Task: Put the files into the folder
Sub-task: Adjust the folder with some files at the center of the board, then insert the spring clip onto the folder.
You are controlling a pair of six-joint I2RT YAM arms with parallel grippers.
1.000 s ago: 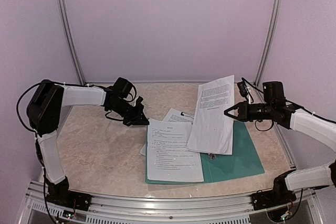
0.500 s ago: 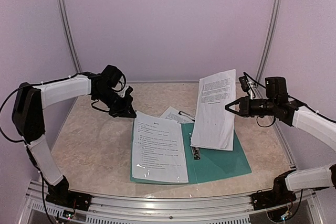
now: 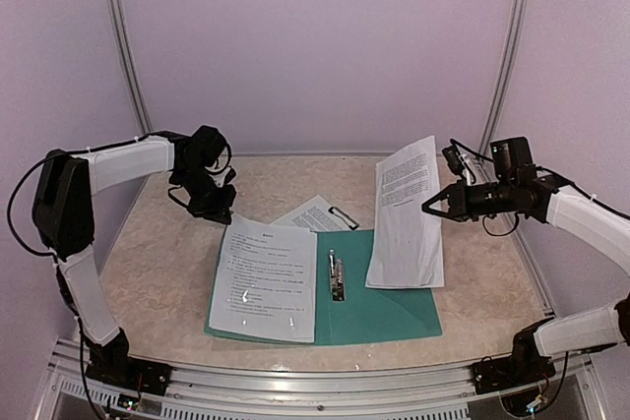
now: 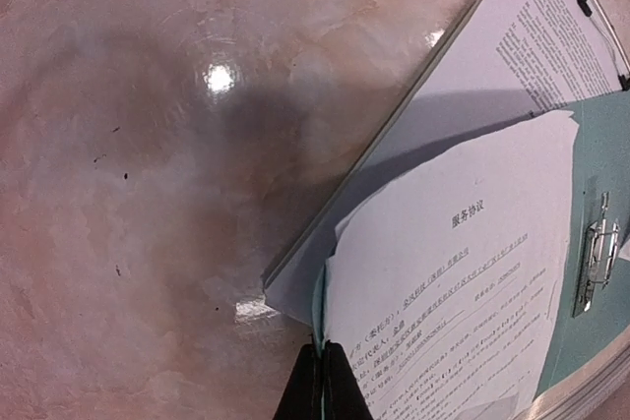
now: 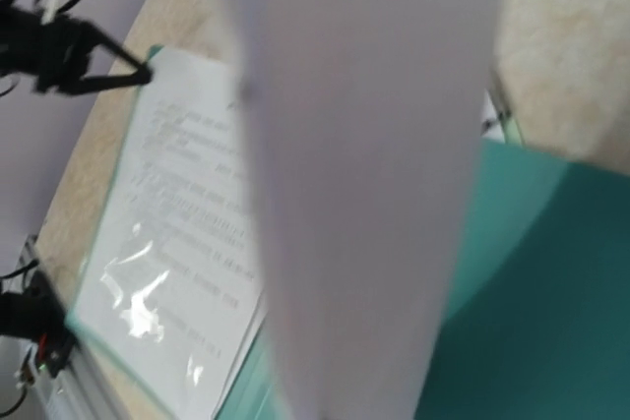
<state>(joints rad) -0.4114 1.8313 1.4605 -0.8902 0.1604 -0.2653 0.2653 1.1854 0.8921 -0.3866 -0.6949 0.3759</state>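
The teal folder lies open on the table, its metal clip at the spine. A white printed file covers its left flap. My left gripper is shut on the folder's far-left corner; in the left wrist view the teal edge runs between the shut jaws, beside that file. My right gripper is shut on the edge of another file, which hangs upright over the right flap. In the right wrist view this file is blurred and hides the fingers.
A pale clipboard holding a printed sheet lies partly under the folder's far edge, its silver clip toward the right. It also shows in the left wrist view as the clipboard. Bare marbled tabletop lies to the left.
The left gripper has dragged the folder and the file on it toward the left. The right gripper still holds its file upright, now over the folder's right flap.
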